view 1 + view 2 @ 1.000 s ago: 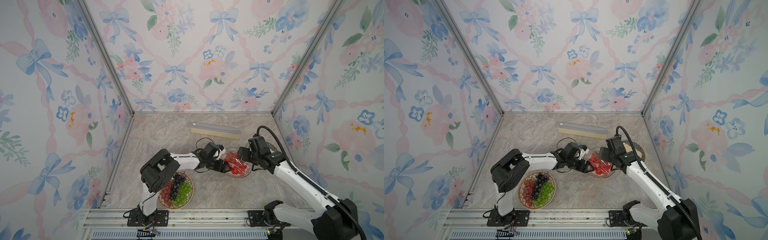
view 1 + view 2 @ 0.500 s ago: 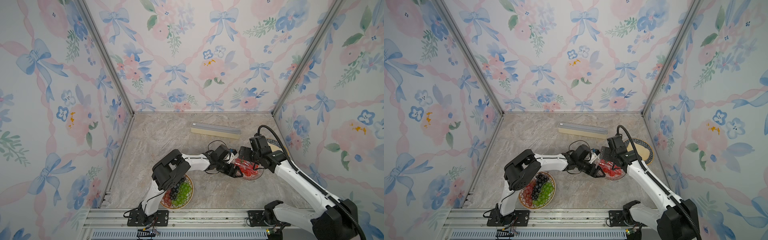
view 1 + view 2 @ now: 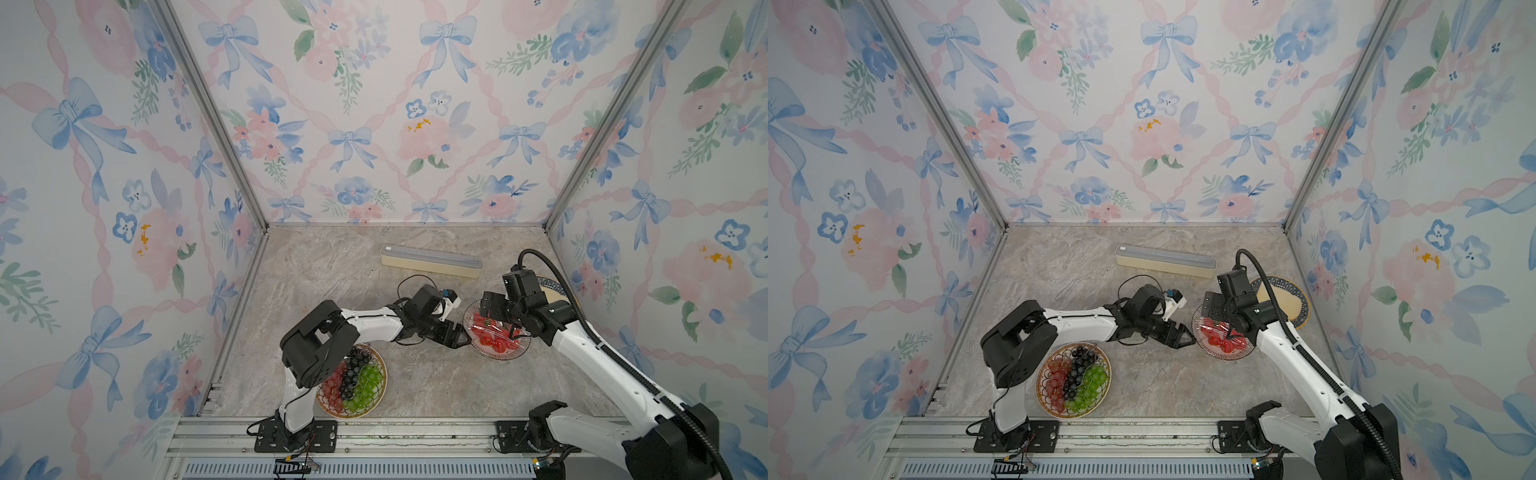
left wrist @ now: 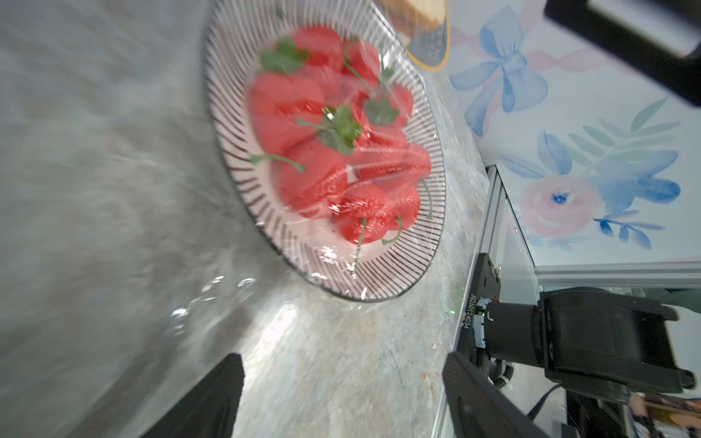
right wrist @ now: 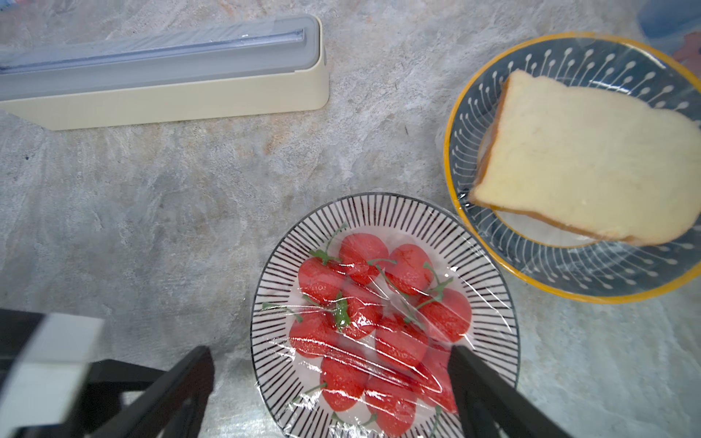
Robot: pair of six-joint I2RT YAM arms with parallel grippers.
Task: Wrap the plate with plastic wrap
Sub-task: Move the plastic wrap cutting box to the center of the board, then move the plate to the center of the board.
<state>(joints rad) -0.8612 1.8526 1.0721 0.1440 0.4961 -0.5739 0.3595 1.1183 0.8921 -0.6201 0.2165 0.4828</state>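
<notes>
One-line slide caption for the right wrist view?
Open right gripper above the film-covered strawberry plate, with the wrapped bread plate and cream wrap box nearby.

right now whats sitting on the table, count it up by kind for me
plates: 3 (strawberry plate, bread plate, grape plate)
wrap box: 1
total: 4
</notes>
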